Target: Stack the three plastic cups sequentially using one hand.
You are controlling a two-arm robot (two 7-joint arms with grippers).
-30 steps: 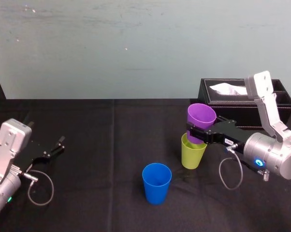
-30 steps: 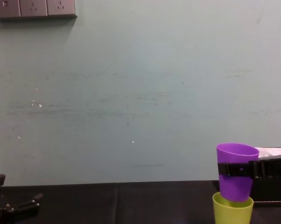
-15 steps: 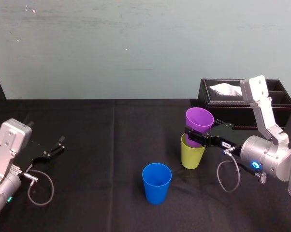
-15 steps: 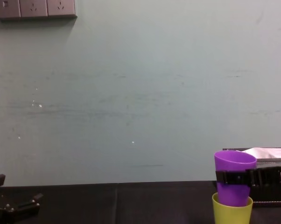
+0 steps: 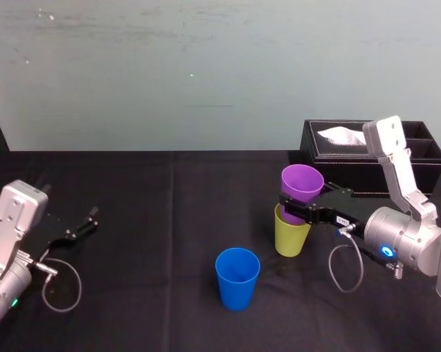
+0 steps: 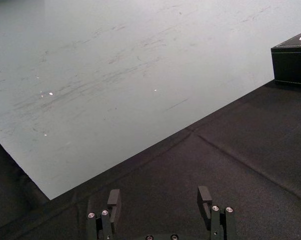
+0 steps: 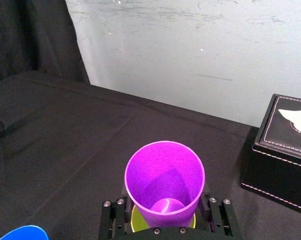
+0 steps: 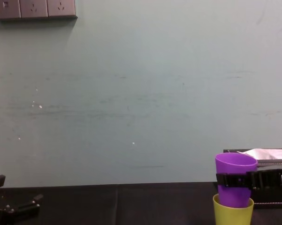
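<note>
Purple cup [image 5: 302,183] upright, clamped between fingers of right gripper [image 5: 292,208], base seated partway inside green cup [image 5: 289,239]. Green cup standing on black surface [image 5: 154,220], near tissue box [image 5: 330,158]. Blue cup [image 5: 237,279] upright, alone, apart from stacked pair toward front left. Left gripper [image 5: 78,229] parked low at left side of surface, fingers spread, grasping nothing.

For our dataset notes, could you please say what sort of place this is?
Probably an indoor robot test bench: black-draped table, bare pale wall with power sockets, right tool holding a purple cup, left tool parked at left.
</note>
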